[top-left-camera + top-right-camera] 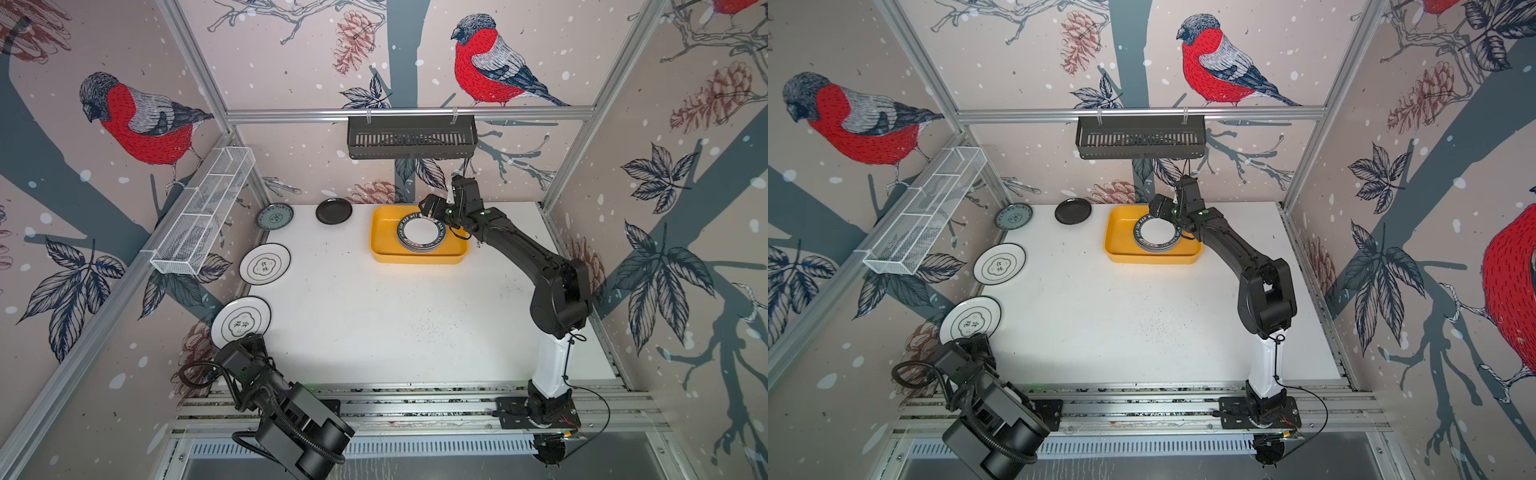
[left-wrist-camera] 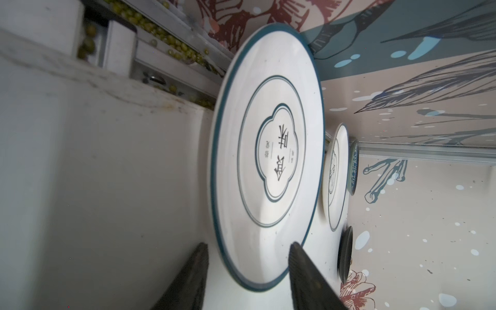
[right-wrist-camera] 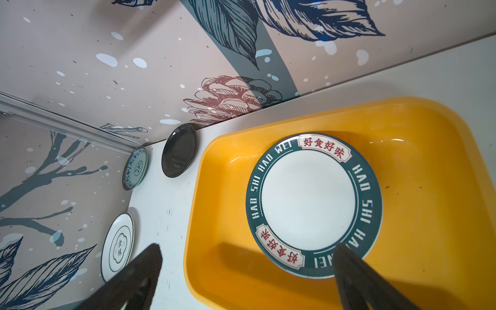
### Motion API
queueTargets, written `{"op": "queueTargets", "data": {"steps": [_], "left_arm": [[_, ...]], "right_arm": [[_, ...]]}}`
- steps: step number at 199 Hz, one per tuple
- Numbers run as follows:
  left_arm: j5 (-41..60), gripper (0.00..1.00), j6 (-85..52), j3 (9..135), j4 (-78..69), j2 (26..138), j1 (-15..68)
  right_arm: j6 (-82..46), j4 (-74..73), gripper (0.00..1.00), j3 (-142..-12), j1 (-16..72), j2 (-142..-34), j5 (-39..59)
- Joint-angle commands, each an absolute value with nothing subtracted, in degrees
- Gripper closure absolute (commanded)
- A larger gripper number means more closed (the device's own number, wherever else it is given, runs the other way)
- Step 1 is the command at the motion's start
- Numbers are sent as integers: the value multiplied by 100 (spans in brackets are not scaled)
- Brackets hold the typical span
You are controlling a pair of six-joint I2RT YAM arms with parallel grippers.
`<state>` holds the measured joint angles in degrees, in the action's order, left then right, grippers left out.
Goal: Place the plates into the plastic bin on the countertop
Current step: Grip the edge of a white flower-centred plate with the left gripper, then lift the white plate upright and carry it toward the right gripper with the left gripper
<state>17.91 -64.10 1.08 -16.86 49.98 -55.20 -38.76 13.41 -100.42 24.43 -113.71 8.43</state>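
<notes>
Four plates [image 1: 264,264] wait on the tabletop [image 1: 374,324], a stack [image 1: 420,232] in the yellow bin [image 1: 382,249] under the wide-open right claw [image 3: 247,247]. The left claw [image 2: 248,245] straddles the nearest plate [image 2: 265,161], grip unclear: clamp its rim, then lift.

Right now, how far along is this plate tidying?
Done: a stack of plates topped by a dark-rimmed one sits in the yellow bin, right gripper open above it. In hand: the left gripper straddles the rim of the nearest white plate, not visibly clamped. Left: that plate, the second white plate, the black plate and the grey-blue plate, on the countertop.
</notes>
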Motion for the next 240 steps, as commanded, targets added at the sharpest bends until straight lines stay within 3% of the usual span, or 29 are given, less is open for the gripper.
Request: {"op": "queueTargets", "data": {"steps": [1,33,52,111,186,240], "left_arm": [[1749,72,-6213,133,-1592,5095,-5533],[1762,94,-6074,279,-1414,5082,-5535],[1774,100,-5994,392,-1177,4902,-5537],[1983,100,-5903,746,-79,4299,-5537],[3380,100,-6038,1182,817,3713,-5520],[3926,100,-6082,1552,1005,3575,-4984]], "right_arm": [[-3841,1358,0,-10172,2434,-11462,870],[-3815,1415,0,-10297,2435,-11545,925],[-3788,1419,0,-10301,2437,-11548,914],[-3797,1401,0,-10283,2416,-11578,998],[-3753,1375,0,-10519,2408,-11758,1244],[-3672,1528,0,-11041,2369,-12083,1406]]}}
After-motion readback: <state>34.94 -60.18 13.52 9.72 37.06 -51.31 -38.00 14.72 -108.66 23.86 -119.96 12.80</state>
